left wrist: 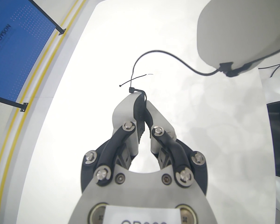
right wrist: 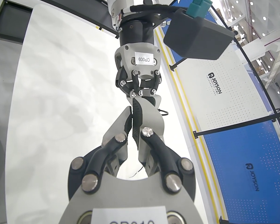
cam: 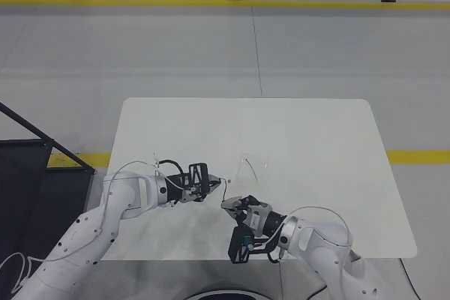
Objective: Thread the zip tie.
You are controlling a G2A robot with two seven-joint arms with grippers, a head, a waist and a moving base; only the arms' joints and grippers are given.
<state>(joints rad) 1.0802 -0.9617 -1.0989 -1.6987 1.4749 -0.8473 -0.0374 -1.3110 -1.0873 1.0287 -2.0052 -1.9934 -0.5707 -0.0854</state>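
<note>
We have the left gripper [left wrist: 142, 99] over the bench [cam: 322, 135], left of centre, jaws clenched on the zip tie [left wrist: 154, 51] right behind its head [left wrist: 131, 90]. The head pokes out just past the tips. From the head the strap rises, arcs over and runs off toward the right gripper [right wrist: 131, 115]. The right jaws are clenched too, pads pressed together, and we read the strap's other end as pinched in them: in the top view a thin dark line drops from the left tips into the right ones. The grippers face each other with tips close, the right one a bit nearer the robot. The zip tie is off the bench, slung between the two. We cannot tell whether the tail passes through the head. A second thin dark strand [left wrist: 140, 77] lies flat on the bench just beyond the left tips, with a small white fleck [left wrist: 150, 73] at its far end
</note>
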